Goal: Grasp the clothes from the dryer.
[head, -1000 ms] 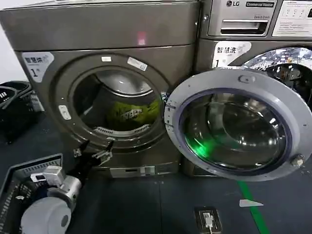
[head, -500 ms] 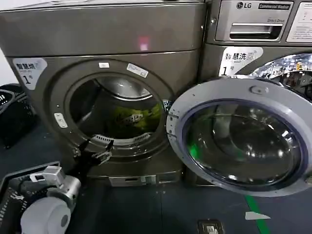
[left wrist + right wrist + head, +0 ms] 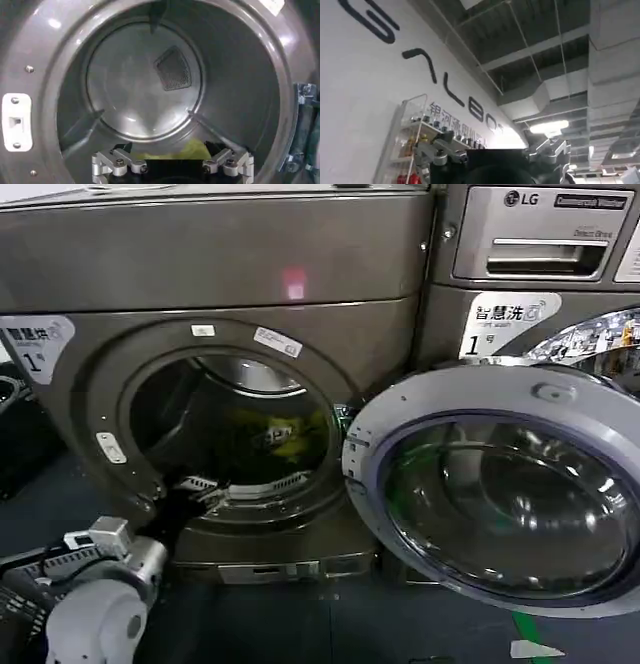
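The dryer (image 3: 230, 264) fills the left of the head view, and its round porthole stands uncovered. Its grey-rimmed glass door (image 3: 440, 394) is swung wide to the right. Yellow-green clothes (image 3: 282, 439) lie low at the back of the steel drum (image 3: 135, 90). They show as a yellow-green heap (image 3: 195, 149) in the left wrist view. My left gripper (image 3: 207, 490) hangs at the porthole's lower lip, open, with nothing between its fingers (image 3: 116, 164). It is short of the clothes. My right gripper (image 3: 495, 152) is open and points up at a ceiling, away from the machines.
An LG-marked machine (image 3: 540, 244) with a drawer panel stands to the right, behind the open door. A black basket (image 3: 18, 589) sits on the floor at the lower left, beside my left arm (image 3: 100, 614). Green floor tape (image 3: 530, 634) runs under the door.
My left gripper has moved forward and up, from below the porthole to its lower lip. The dryer now looms larger and has slid down in the head view.
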Tool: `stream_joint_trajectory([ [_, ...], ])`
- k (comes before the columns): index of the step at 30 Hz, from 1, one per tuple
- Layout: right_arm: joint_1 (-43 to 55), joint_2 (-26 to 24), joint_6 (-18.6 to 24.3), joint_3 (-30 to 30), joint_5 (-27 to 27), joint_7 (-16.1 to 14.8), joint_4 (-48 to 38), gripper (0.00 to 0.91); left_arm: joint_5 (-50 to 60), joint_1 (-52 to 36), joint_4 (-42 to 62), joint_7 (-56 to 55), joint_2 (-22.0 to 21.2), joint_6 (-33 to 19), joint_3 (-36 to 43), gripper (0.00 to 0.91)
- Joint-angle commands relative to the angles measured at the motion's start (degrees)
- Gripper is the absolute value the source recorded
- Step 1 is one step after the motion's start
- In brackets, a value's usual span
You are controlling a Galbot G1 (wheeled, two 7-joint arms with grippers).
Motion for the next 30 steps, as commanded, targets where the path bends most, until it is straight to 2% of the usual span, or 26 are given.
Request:
stream_joint_trajectory([
  [1, -2.68, -0.69, 0.10, 1.51, -1.40, 0.12, -0.26, 0.907, 0.66, -10.60, 12.00, -0.21, 0.59, -1.99, 4.99, 0.907],
  [5, -2.87, 0.00, 0.10, 1.51, -0.90, 0.07, -0.05, 0.907, 1.34, -20.02, 24.61, 0.52, 1.13, -3.10, 9.72, 0.907],
  [12, -2.80, -0.66, 0.07, 2.08, 0.71, -0.18, -0.36, 0.907, 4.31, -35.46, 42.43, 6.47, 4.55, -3.56, 17.98, 0.907],
  [18, -2.29, -1.21, 0.14, 1.80, 0.86, -0.28, -0.51, 0.907, 9.32, -47.31, 56.79, 12.54, 4.21, -4.98, 24.06, 0.907],
  [22, -1.69, -1.36, 0.28, 1.50, 0.63, -0.84, -0.76, 0.907, 20.09, -53.55, 67.56, 21.41, 4.21, -10.24, 30.08, 0.907],
  [25, -1.24, -1.83, 0.42, 1.61, 0.25, -1.66, -1.19, 0.907, 21.84, -57.17, 72.71, 27.04, 4.41, -12.09, 34.28, 0.907],
  [30, -0.03, -1.94, 0.71, 0.83, 0.24, -1.95, -1.51, 0.907, 27.06, -66.20, 86.16, 37.35, 4.09, -21.76, 42.59, 0.907],
])
